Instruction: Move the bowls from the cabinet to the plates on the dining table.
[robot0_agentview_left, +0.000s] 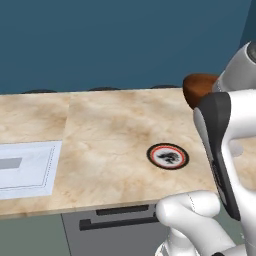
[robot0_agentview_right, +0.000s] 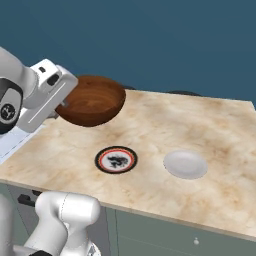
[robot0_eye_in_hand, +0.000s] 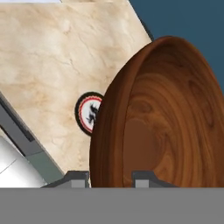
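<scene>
Tool (robot0_eye_in_hand: 109, 177) clamps wooden bowl (robot0_agentview_right: 92, 100) rim, table (robot0_agentview_right: 210, 130) open.

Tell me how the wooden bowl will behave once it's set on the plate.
The bowl looks rigid, so it shouldn't flex in the hand. Its glossy finish may slip. Its rounded underside could rock on the small flat plate.
</scene>
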